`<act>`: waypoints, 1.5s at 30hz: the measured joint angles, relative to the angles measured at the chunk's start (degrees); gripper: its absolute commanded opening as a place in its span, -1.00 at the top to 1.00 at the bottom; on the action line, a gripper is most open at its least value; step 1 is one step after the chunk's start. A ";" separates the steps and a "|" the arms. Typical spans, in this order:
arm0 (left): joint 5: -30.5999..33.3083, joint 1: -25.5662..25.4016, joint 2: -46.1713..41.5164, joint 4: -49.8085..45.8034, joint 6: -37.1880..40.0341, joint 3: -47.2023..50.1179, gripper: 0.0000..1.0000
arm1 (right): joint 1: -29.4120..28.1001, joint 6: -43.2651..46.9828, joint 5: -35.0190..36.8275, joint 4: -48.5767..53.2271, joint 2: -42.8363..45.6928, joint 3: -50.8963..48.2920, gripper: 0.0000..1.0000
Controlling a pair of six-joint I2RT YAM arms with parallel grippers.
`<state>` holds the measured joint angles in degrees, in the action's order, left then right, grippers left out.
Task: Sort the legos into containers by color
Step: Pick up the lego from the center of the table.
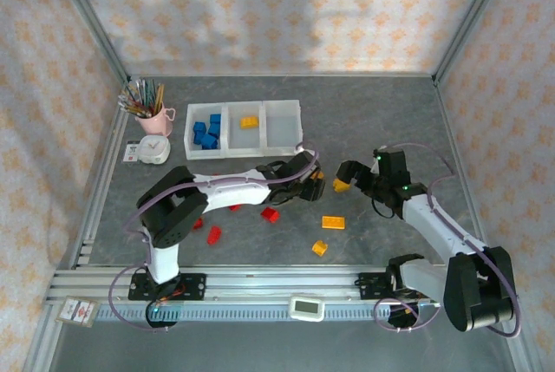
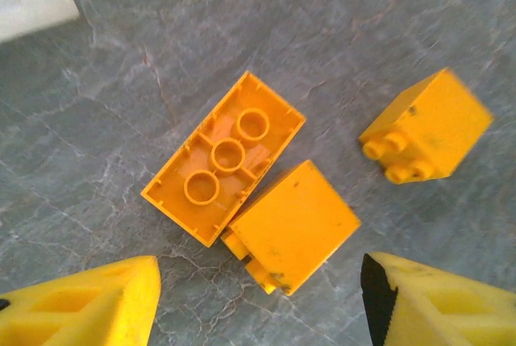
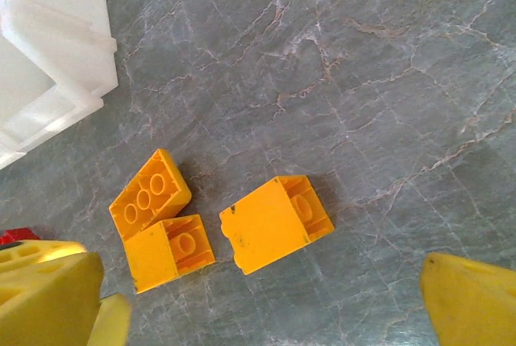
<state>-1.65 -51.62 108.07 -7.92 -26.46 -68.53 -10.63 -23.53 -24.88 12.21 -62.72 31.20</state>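
Three yellow-orange legos lie close together on the grey table between my two grippers. An upside-down long brick [image 2: 226, 170] touches a square brick [image 2: 294, 225] lying on its side. A third brick [image 2: 426, 127] lies apart to the right. My left gripper [image 2: 258, 310] hangs open just short of the square brick, with nothing between its fingers. The right gripper [image 3: 266, 306] is open above the same cluster: long brick [image 3: 149, 193], square brick [image 3: 169, 253], third brick [image 3: 274, 225]. The containers [image 1: 243, 153] stand at the back, with blue legos [image 1: 206, 133] in the left bin and a yellow lego [image 1: 250, 121] in the middle bin.
Red legos [image 1: 270, 214] [image 1: 214, 234] lie under the left arm. Two more yellow legos [image 1: 333, 222] [image 1: 320, 248] sit nearer the front rail. A pink cup of pencils [image 1: 149, 112] and a small white clock [image 1: 154, 150] stand at the back left.
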 measured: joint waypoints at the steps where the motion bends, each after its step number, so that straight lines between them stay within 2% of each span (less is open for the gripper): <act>1: -0.37 0.00 0.57 0.02 0.00 -0.04 -0.40 | 0.15 0.02 -0.02 0.00 0.02 0.00 -1.00; 16: -3.93 -0.59 5.31 5.73 -2.21 -0.07 -0.40 | 0.74 0.22 0.00 0.00 0.02 0.00 -1.00; 24: -3.52 -3.48 5.40 6.58 -3.80 -0.02 -0.40 | 1.90 0.70 0.07 0.28 0.35 0.00 -1.00; 29: -0.17 -6.03 4.24 5.16 -4.74 0.20 -0.40 | 2.45 0.94 0.28 0.33 0.63 0.02 -1.00; 36: 6.19 -5.70 7.67 -0.37 -5.70 -5.90 -0.40 | 2.86 1.09 0.63 0.57 0.68 0.02 -1.00; 41: 8.24 -5.73 10.38 -1.16 -5.66 -7.56 -0.28 | 3.63 1.09 0.70 0.90 0.98 0.02 -1.00; 45: 8.74 -5.77 11.56 -1.31 -5.29 -9.57 -0.05 | 3.72 1.09 0.68 0.92 0.98 0.02 -1.00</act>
<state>7.09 -57.39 119.63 -9.23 -31.75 -78.11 -6.92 -22.44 -24.21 13.13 -61.73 31.22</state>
